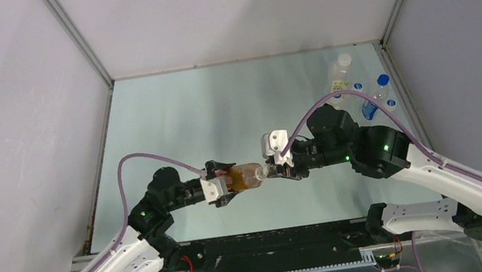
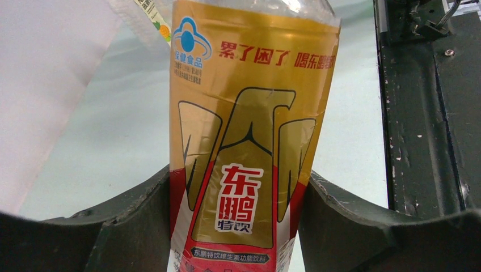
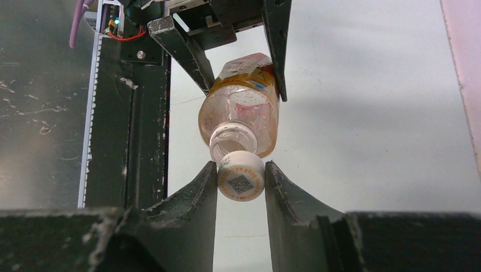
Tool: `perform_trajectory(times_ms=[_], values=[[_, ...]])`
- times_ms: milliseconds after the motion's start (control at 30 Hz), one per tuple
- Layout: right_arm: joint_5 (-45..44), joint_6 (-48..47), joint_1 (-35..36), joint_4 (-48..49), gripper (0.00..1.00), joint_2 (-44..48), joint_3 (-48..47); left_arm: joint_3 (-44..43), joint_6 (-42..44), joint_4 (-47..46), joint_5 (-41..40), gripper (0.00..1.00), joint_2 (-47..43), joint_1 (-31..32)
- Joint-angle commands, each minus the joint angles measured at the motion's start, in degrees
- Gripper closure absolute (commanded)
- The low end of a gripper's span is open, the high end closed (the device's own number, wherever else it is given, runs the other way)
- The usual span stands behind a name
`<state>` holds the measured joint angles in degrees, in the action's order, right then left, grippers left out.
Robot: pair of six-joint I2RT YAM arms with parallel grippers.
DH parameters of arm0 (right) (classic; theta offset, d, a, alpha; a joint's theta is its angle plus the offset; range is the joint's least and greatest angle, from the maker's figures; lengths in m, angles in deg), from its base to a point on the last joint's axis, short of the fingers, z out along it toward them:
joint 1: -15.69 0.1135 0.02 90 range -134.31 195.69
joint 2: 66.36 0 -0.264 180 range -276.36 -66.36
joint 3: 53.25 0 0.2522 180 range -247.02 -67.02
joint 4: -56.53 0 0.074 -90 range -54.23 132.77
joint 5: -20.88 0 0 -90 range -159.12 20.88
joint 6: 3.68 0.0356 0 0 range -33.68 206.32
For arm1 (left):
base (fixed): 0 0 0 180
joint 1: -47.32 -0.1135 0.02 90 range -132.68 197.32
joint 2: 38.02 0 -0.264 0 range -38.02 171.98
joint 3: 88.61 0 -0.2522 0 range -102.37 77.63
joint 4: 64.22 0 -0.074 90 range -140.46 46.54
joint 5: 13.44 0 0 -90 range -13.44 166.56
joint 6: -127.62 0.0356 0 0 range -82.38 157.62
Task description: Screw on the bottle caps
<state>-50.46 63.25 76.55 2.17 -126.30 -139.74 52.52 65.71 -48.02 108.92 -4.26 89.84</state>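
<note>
1. The right gripper [image 3: 241,184] is clamped on the white cap [image 3: 241,176]; one dark finger [image 3: 193,198] presses each side of it. The cap's flat top, printed with a square code, faces the wrist camera.
2. The cap sits at the open mouth of the amber bottle [image 3: 244,107], a little off-line from it. The neck threads show bare, so it is not screwed on. Whether cap and rim touch cannot be told.
3. The left gripper [image 2: 238,218] is clamped on the lower body of the same bottle [image 2: 249,113]. Its fingers [image 2: 130,221] press both sides of the red-orange label with its Chinese print.
4. From above, the bottle [image 1: 247,175] lies level in the air above the table [image 1: 219,103]. It is between the left gripper [image 1: 220,183] and the right gripper [image 1: 274,170], with its neck toward the right arm. The two grippers face each other near the table's middle, toward the near edge.
5. In the far right corner, just beyond the right arm, stands a group of clear bottles [image 1: 342,73]. One has a white top. A blue cap [image 1: 382,79] shows among them, with more blue spots beside it. Whether those caps sit on necks is too small to tell.
6. A black base rail [image 1: 275,248] runs along the near edge between the arm mounts.
</note>
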Motion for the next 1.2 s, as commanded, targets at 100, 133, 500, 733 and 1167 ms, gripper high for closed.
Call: perform_trajectory(times_ms=[100,133,500,733,1167], values=[[0.8,-1.6,0.9,3.8,1.00,-0.8,-2.5,-3.0,0.3,-1.1,2.1,0.69,-0.3,0.3],[1.0,-1.7,0.8,3.6,1.00,-1.0,-2.5,-3.0,0.0,-1.2,2.1,0.69,-0.4,0.3],[5.3,-3.8,1.0,1.1,1.00,-2.9,-2.5,-2.9,-2.5,-3.0,3.9,0.74,-0.1,0.2],[7.5,-8.1,1.0,-3.7,1.00,-3.7,-2.5,-1.3,-5.1,-8.7,6.6,0.78,0.1,0.2],[9.1,-15.8,1.0,-11.0,1.00,-6.4,-3.9,-4.9,-0.3,-8.1,17.8,0.81,5.5,0.2]])
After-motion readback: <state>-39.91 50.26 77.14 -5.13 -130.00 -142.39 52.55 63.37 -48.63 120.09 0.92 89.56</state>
